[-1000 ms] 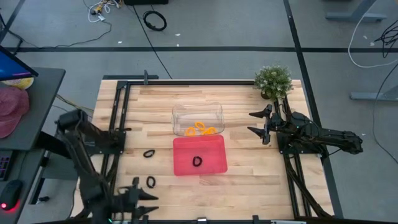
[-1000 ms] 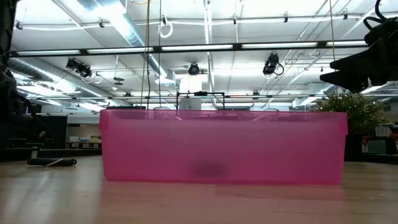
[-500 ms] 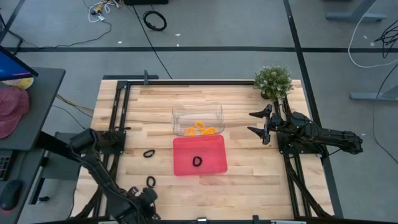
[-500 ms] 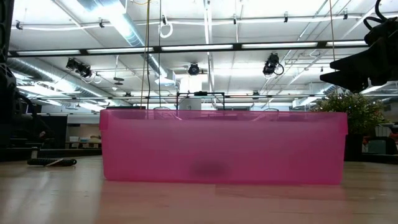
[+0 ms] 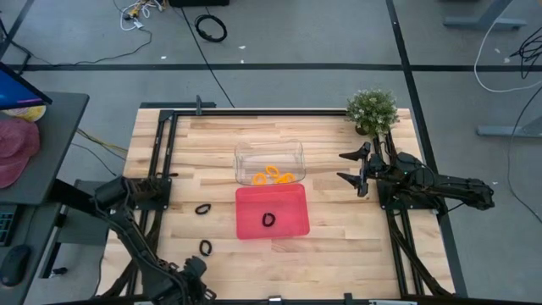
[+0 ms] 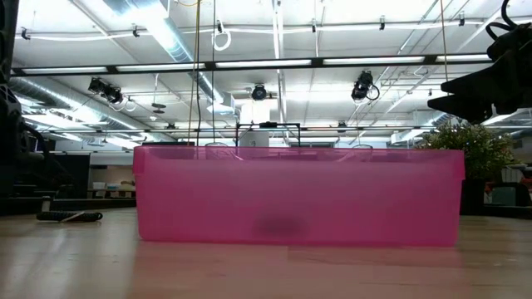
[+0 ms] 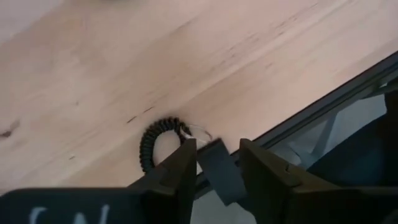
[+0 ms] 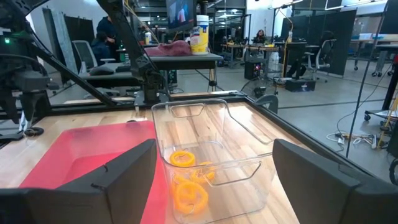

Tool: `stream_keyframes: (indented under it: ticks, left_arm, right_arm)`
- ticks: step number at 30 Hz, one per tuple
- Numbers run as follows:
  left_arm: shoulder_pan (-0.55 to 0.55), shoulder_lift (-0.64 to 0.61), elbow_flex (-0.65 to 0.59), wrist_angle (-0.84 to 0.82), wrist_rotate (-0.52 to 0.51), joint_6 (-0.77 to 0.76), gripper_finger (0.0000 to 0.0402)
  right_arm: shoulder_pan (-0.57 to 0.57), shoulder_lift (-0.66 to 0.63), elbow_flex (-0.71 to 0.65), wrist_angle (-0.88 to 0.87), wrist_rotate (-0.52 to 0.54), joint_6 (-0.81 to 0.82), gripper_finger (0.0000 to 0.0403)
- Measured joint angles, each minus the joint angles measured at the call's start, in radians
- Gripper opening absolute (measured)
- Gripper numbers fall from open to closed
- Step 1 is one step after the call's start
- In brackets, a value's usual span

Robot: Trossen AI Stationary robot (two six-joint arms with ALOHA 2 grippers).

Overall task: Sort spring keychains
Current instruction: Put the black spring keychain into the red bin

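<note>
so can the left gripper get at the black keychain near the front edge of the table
Probably yes. The left gripper hangs open right over that black keychain, which lies alone on bare table wood, with nothing between them.

Clear bin (image 5: 269, 161) behind tray (image 5: 271, 212) (touching); plant (image 5: 372, 109) right-rear corner.
</note>
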Motion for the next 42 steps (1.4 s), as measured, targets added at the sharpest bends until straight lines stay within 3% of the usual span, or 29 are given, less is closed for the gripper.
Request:
stream_keyframes:
  ticks: [13,27,30,42]
  left_arm:
    - [-0.031,0.001,-0.021,-0.041,-0.028,-0.004,0.0122]
    - [-0.067,0.018,-0.047,-0.018,0.002,-0.071,0.0122]
    - [-0.082,0.038,-0.047,-0.018,0.047,-0.083,0.0122]
    - [-0.068,0.093,-0.047,-0.02,0.056,-0.02,0.0122]
  right_arm:
    - [0.0,0.0,0.0,0.0,0.0,0.0,0.0324]
    - [0.0,0.0,0.0,0.0,0.0,0.0,0.0324]
    - [0.0,0.0,0.0,0.0,0.0,0.0,0.0324]
    - [0.0,0.0,0.0,0.0,0.0,0.0,0.0324]
